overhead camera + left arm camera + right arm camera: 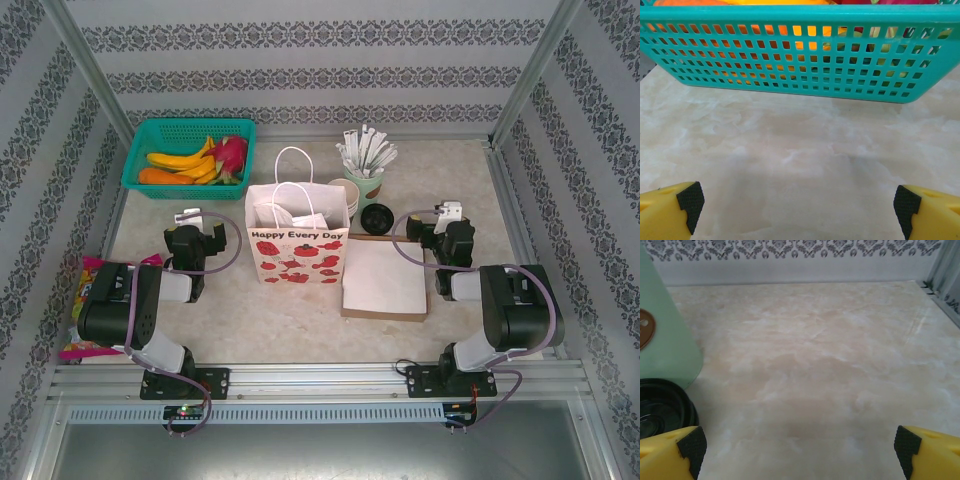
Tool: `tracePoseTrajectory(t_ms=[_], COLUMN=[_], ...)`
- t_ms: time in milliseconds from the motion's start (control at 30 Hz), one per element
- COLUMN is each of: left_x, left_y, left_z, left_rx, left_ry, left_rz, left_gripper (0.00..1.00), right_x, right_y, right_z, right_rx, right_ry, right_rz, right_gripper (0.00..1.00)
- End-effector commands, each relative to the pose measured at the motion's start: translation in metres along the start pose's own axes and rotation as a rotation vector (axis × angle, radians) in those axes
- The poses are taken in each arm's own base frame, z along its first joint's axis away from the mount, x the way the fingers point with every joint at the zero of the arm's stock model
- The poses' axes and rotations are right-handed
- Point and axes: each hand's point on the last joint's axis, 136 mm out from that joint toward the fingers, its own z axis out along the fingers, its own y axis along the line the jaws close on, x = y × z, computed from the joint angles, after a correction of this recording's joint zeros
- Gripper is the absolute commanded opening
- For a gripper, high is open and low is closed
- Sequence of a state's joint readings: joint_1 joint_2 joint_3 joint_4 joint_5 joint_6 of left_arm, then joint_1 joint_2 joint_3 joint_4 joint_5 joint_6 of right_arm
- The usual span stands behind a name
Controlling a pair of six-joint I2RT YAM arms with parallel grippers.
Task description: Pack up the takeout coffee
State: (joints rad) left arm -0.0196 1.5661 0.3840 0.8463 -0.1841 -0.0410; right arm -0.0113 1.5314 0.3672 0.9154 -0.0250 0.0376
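The takeout coffee [378, 217] shows from above as a small round black lid, just right of the white paper bag [297, 240] with red flowers. In the right wrist view that black lid [662, 410] sits at the lower left, beside my left fingertip [690, 445]. My right gripper [445, 213] is a little right of it, open, with bare table between the jaws [800, 452]. My left gripper [190, 218] is left of the bag, open [800, 210] and empty, facing the teal basket [800, 55].
The teal basket [190, 155] of fruit stands back left. A green cup of white-wrapped sticks [365, 165] and a stack of lidless cups [345, 195] stand behind the bag. The pale green cup wall [665, 325] is close. A flat white box [385, 280] lies front right; a colourful packet [85, 300] far left.
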Motion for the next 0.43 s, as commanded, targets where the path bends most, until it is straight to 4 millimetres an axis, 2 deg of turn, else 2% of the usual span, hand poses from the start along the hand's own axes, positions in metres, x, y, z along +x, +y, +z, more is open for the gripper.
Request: tracePoseTrajectory(t_ms=[0,400], left_x=[-0.0123,-0.0119], left_y=[-0.0062,-0.0084], left_z=[-0.0006,0.0], left_rx=[0.022,0.045], left_ry=[-0.039,-0.037], left_rz=[-0.007,-0.006], left_gripper=[1.0,1.0], right_x=[-0.0115,-0.0114], right_y=[0.0082,0.0079], right_z=[0.0003,-0.0004], right_rx=[-0.052,-0.05], right_ry=[-0.028,-0.029], right_rz=[-0.003,-0.003], right_gripper=[0.98,0.98])
